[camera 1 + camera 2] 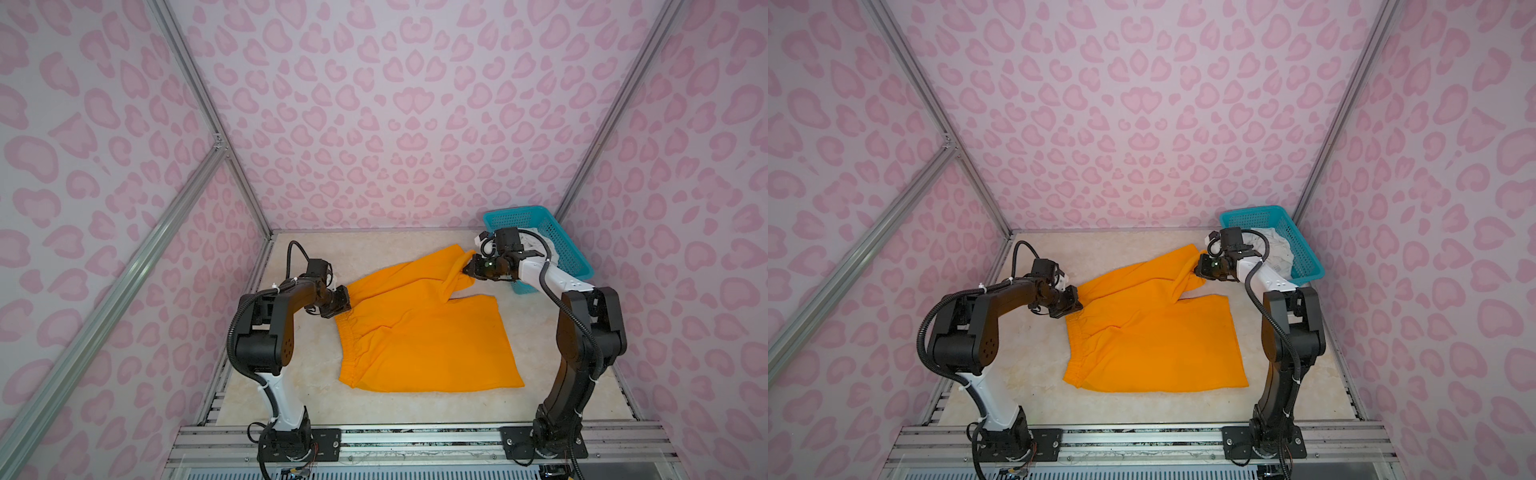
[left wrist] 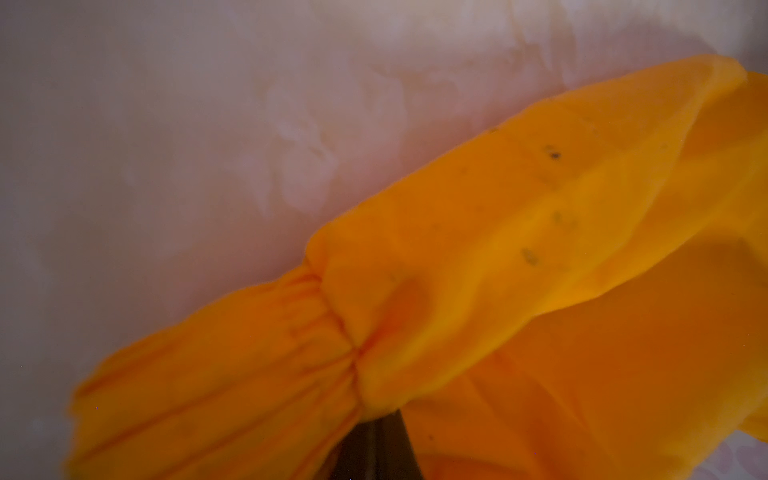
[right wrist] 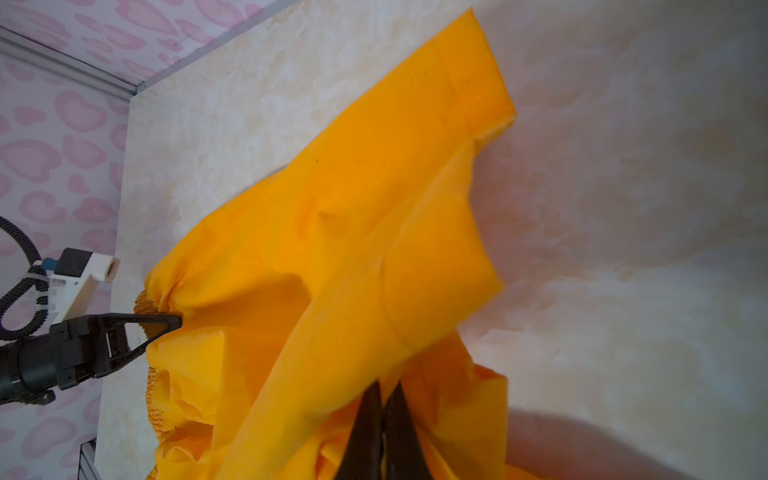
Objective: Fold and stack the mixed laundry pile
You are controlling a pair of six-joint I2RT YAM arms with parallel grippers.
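Both my hands are clamped on the shorts [image 1: 424,332]. My left hand [image 1: 347,304] pinches the far end of the waistband [image 1: 347,353], jaws together on the gathered cloth, as the left wrist view shows. My right hand [image 1: 467,269] is shut on the far leg near its inner edge. It holds that leg up off the bench [image 1: 374,409], so the cloth hangs in a slack ridge between my two hands. The near leg and the rest of the waistband lie flat, roughly mid-bench.

I judge the task barely begun. The shorts are out and spread, but no fold is made yet. The legs lie apart in an open V, and the lifted one has to come over onto the flat one before the whole is halved. The shirt [image 1: 1277,249] lies crumpled in the basket [image 1: 1250,212] at the far right corner, just behind my right hand. It has to come out and be folded, and then the two stacked.
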